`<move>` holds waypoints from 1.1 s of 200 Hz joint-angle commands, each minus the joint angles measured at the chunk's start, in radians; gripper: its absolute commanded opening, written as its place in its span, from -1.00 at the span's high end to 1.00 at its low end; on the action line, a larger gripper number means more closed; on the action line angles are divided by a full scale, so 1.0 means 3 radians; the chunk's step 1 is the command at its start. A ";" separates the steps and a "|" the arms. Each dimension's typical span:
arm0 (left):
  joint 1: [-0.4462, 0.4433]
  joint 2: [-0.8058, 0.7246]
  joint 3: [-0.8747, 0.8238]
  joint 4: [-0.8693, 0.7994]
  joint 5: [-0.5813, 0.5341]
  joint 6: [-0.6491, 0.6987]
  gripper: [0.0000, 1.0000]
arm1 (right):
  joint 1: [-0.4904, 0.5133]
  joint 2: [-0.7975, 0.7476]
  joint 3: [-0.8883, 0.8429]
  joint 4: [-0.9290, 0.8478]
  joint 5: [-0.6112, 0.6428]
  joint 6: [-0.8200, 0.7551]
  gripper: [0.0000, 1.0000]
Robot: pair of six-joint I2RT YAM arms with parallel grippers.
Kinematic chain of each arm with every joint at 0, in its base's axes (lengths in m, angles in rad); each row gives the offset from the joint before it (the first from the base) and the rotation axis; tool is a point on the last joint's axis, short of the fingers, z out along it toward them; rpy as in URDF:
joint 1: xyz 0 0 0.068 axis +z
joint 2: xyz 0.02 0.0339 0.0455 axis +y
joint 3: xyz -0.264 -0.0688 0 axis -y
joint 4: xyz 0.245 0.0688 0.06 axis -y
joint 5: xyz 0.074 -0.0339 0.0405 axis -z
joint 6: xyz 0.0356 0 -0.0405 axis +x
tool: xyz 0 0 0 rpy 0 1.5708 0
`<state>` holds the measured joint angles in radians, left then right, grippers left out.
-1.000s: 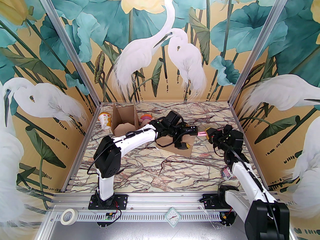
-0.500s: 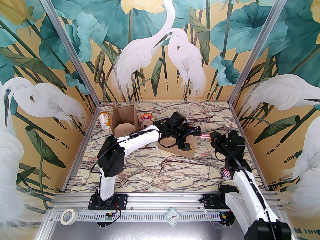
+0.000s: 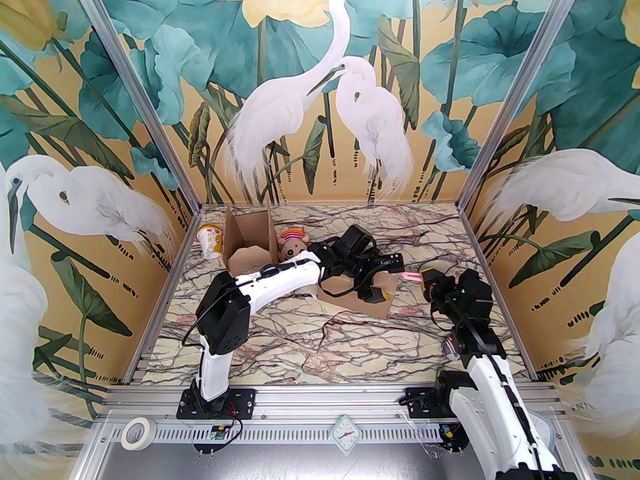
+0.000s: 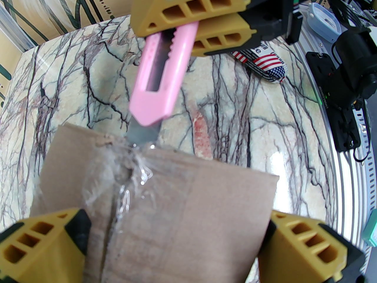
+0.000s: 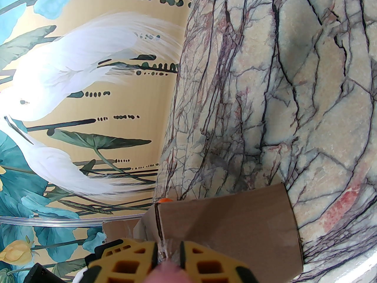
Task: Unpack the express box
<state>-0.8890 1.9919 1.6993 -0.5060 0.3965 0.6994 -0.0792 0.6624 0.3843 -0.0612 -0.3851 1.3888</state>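
Pink knife (image 4: 172, 81) blade at box (image 4: 191, 217) taped edge; bare table (image 4: 294, 113) beyond

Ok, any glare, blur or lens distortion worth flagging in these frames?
Left wrist: white glare on the marble table, glints on the torn tape of the box, edges bent by the lens. Right wrist: right gripper and pink knife blurred at the bottom edge. Top external: even light, sharp.

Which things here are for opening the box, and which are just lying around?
For the job: taped box, pink knife, right claw gripping the knife, left claw holding the box.

Lying about: noodle cup, plush doll, opened box, flag-patterned thing, tape roll.
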 commanded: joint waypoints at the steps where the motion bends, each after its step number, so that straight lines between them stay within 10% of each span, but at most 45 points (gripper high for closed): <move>1: 0.0273 0.0203 -0.0052 0.0012 -0.0928 -0.0246 -0.91 | 0.0079 -0.0165 0.0004 -0.0075 -0.0564 0.0020 1.00; 220: 0.0273 0.0059 -0.0325 -0.0032 -0.1081 -0.0261 -0.89 | -0.0099 -0.0524 0.0167 -0.0543 -0.0465 -0.0146 1.00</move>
<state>-0.8650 1.9701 1.6424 -0.4355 0.2611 0.6651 -0.1112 0.5278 0.4011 -0.2031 -0.4667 1.3575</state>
